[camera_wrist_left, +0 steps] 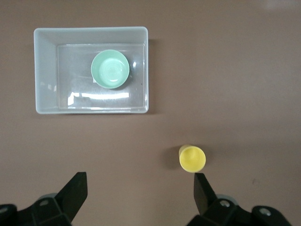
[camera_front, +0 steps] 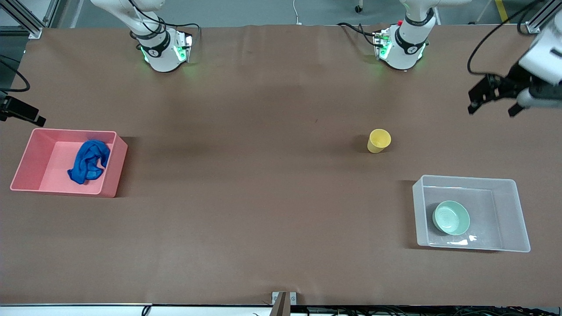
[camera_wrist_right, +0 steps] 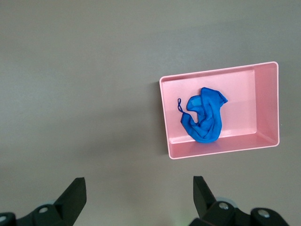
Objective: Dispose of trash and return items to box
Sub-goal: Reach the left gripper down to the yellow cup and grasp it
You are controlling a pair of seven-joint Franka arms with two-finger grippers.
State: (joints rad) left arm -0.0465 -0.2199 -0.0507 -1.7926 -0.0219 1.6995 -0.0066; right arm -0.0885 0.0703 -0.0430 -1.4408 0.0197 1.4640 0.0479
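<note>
Front view shows two bins on the brown table point(camera_front: 263, 210), well apart. The pink bin point(camera_front: 26, 162) stands at the right arm's end of the table, and the blue rag point(camera_front: 89, 161) lies crumpled inside it, against the wall that faces the middle of the table. The clear box point(camera_front: 511, 215) stands at the left arm's end, nearer to the front camera than the pink bin. The mint-green bowl point(camera_front: 451, 217) sits upright in it, close to the wall toward the table's middle; the rest of the box floor is bare.

The yellow cup point(camera_front: 379, 141) is outside both bins. It stands on the table, farther from the front camera than the clear box and apart from it.

The left gripper point(camera_front: 494, 102) hangs in the air over the left arm's end of the table, with its fingers spread and nothing between them. In the left wrist view the cup point(camera_wrist_left: 192, 158) shows just beside one fingertip point(camera_wrist_left: 202, 188), lower down on the table.

The right gripper point(camera_wrist_right: 138, 190) is seen at the left edge of the front view and in the right wrist view, over bare table beside the pink bin, its fingers also spread and holding nothing.

A wide stretch of table lies free between the two bins.
</note>
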